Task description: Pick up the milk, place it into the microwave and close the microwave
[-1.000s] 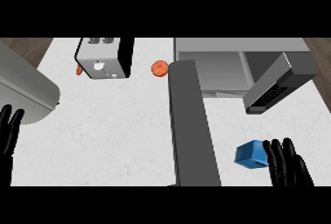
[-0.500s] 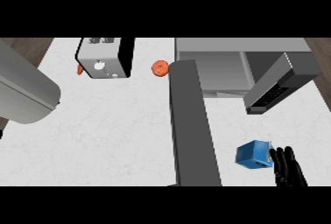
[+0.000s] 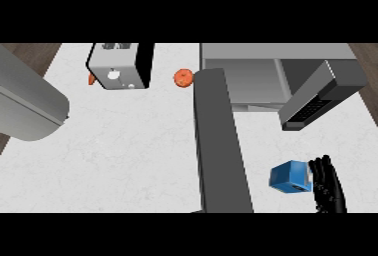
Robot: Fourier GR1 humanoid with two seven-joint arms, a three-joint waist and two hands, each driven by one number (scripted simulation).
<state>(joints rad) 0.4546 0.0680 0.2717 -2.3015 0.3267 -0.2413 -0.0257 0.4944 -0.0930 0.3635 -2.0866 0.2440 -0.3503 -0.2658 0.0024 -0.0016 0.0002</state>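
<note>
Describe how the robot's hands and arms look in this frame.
Only the right hand shows: black all over, with slim segmented fingers lying side by side. No markings, cables or sleeve are visible. Its black arm is cut off by the lower edge, and the left hand is out of view.

White marbled counter (image 3: 133,150) is filling most of the view, with brown wood floor (image 3: 26,52) showing at the upper left and upper right corners. A toaster (image 3: 118,65) is sitting at the back edge, and a big grey rounded object (image 3: 26,105) is overlapping the counter's left side.
</note>
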